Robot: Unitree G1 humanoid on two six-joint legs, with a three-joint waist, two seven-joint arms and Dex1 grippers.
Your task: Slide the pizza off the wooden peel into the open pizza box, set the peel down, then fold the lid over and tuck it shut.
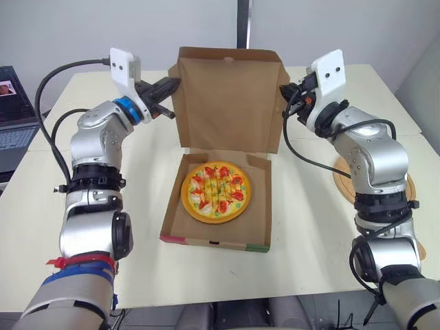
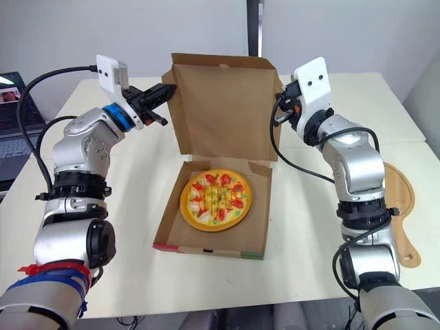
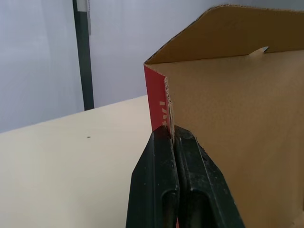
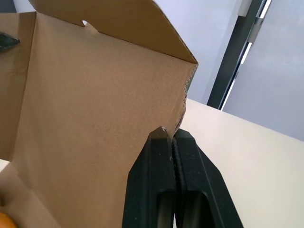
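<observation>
Lid-fold step: pizza (image 1: 216,192) in box (image 1: 259,213) mid-desk (image 1: 151,275), wooden peel (image 2: 399,206) by desk's right edge; L gripper (image 3: 172,130) & R gripper (image 4: 170,132) fingers pinch upright lid's (image 1: 230,103) side edges; swing both fwd evenly, no twist, then tuck.

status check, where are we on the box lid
Left tool shut on lid left edge, right tool shut on right edge. Pizza in box, lid upright. Peel set aside; nothing blocking.

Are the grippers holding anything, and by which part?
Both hold the box lid: the left gripper pinches its left side edge, the right gripper its right side edge.
</observation>
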